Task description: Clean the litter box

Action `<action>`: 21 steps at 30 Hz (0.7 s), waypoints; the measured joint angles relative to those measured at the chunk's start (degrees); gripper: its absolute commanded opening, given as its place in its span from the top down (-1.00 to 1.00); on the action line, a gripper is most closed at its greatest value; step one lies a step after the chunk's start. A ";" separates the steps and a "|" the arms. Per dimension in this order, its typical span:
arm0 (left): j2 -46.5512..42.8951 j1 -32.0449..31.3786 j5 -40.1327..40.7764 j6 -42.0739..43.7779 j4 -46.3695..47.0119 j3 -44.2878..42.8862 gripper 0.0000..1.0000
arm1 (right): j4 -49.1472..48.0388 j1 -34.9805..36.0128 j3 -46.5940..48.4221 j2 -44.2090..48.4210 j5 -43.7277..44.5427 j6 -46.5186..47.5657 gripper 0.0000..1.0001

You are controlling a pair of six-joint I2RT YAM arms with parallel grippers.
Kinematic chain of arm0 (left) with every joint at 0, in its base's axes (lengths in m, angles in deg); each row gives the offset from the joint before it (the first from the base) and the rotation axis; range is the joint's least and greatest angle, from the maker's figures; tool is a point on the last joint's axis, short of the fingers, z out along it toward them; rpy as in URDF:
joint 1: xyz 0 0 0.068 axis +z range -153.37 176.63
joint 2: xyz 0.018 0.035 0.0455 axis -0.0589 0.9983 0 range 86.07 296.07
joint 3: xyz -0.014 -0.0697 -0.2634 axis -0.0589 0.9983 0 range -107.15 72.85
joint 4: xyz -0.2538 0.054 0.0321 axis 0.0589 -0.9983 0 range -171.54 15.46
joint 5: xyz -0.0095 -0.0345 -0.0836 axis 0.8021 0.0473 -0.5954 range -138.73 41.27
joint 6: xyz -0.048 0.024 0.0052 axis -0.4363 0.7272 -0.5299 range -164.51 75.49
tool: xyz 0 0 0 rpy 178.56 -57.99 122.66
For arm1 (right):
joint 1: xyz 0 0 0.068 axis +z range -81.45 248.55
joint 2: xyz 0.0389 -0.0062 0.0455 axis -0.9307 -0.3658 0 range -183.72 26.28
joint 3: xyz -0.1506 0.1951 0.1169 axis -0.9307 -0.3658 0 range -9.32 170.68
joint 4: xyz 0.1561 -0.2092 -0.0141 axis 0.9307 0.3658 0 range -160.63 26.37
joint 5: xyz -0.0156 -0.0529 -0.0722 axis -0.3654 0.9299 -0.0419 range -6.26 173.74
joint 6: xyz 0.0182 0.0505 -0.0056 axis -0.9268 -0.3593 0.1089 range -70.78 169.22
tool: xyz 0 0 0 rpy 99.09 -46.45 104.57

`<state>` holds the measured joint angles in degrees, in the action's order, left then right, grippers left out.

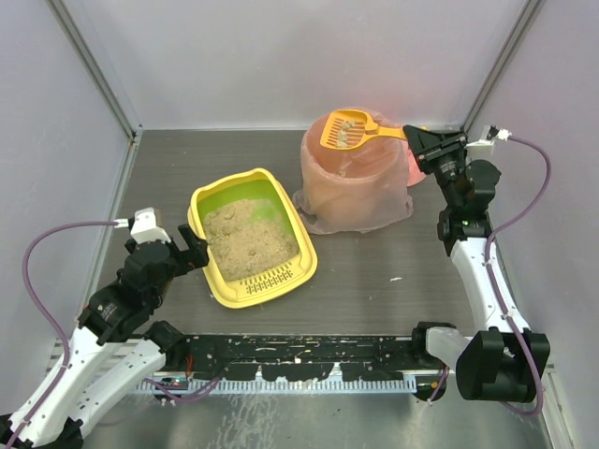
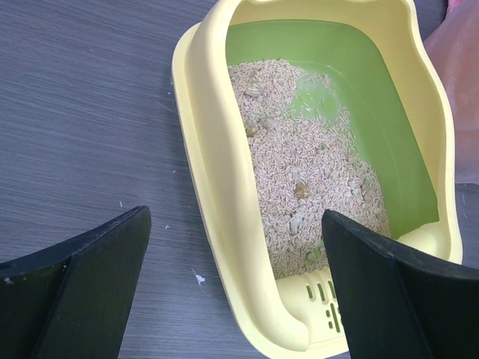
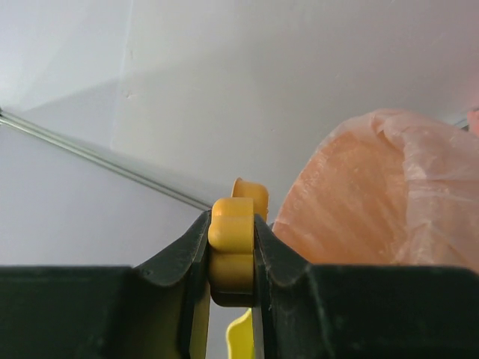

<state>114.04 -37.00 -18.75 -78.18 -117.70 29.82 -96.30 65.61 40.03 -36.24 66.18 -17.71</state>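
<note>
Wide apart, the fingers of the left gripper hung at the left rim of the yellow litter box, which sat left of centre on the dark table. The right gripper was clamped on the handle of an orange scoop, holding its litter-laden head over the pink-bagged bin.

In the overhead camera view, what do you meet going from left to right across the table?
left gripper → litter box → bin lined with a pink bag → right gripper. The orange scoop it holds overlaps the bin, so it is left out.
</note>
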 measured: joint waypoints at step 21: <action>0.04 0.00 -0.44 0.02 0.02 0.92 -0.96 | 22.75 3.87 18.47 -6.05 2.23 48.35 0.99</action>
<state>114.08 -37.00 -19.19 -78.16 -117.68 30.74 -73.55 69.47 58.49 -42.29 68.41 30.63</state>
